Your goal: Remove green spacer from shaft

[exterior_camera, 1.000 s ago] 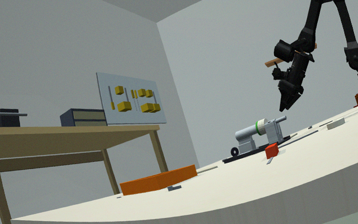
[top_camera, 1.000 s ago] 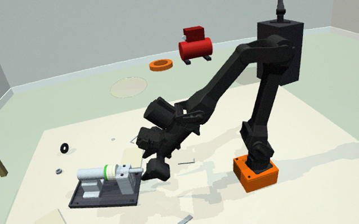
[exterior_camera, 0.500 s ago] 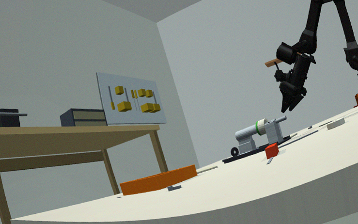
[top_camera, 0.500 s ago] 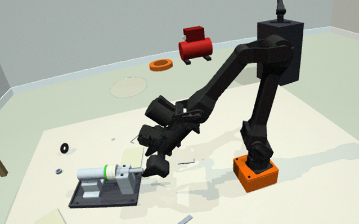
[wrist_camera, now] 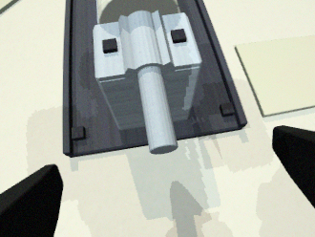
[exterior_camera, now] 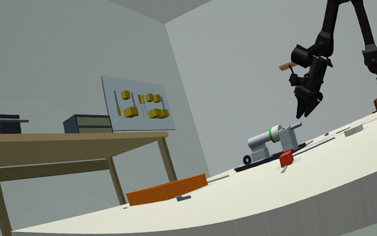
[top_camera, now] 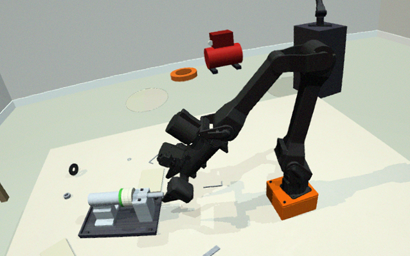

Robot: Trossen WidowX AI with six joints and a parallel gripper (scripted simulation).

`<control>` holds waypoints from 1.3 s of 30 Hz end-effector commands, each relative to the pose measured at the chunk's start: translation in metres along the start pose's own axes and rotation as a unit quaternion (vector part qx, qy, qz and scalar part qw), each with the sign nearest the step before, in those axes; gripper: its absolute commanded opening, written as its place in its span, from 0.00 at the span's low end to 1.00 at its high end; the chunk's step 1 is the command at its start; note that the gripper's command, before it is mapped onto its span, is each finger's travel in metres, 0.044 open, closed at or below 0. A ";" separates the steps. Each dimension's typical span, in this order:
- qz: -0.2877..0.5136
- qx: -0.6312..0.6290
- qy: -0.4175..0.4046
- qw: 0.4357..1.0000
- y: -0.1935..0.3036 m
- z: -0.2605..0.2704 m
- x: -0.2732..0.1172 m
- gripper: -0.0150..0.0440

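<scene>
- My jaws (top_camera: pixel 166 188) (exterior_camera: pixel 302 116) are spread wide, with nothing between them. In the wrist view they stand to both sides of the shaft (top_camera: pixel 155 194) (exterior_camera: pixel 296 125) (wrist_camera: pixel 158 112); in the exterior view they are above its free end.
- The shaft sticks out of the bracket (top_camera: pixel 143 212) (exterior_camera: pixel 289 138) (wrist_camera: pixel 129 102). The green spacer (top_camera: pixel 120 197) (exterior_camera: pixel 270 135) is up in the row, between the large cylinder (top_camera: pixel 103 199) (exterior_camera: pixel 258 139), which I take for the housing, and the white spacers (top_camera: pixel 129 196) (exterior_camera: pixel 275 133).
- I judge we are at the approach: next is to go down and grip the shaft end.
- If I go down off the centre, one finger may push the shaft sideways or knock the bracket.
- The free end is short and round. A grip only at the tip, or a tilted one, could slip during the pull.
- The biggest risk is to pull too far: the white spacer beside the green one would lose its support and fall too.
- A pull out of line could jam the shaft, then release it with a jump.
- On the return, a bent line could make the shaft miss the housing hole.
</scene>
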State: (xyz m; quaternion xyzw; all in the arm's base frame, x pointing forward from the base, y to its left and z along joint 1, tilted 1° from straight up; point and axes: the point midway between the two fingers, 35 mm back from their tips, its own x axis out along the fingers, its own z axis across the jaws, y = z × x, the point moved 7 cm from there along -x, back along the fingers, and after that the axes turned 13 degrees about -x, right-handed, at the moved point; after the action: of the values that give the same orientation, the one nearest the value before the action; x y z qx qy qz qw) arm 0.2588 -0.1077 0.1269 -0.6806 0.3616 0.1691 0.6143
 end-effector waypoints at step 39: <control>-0.001 0.002 -0.002 1.000 -0.003 0.000 0.012 1.00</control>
State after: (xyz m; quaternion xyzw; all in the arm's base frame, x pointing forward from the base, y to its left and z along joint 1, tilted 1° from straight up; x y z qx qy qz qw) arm 0.2650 -0.1103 0.1225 -0.6801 0.3621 0.1699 0.6144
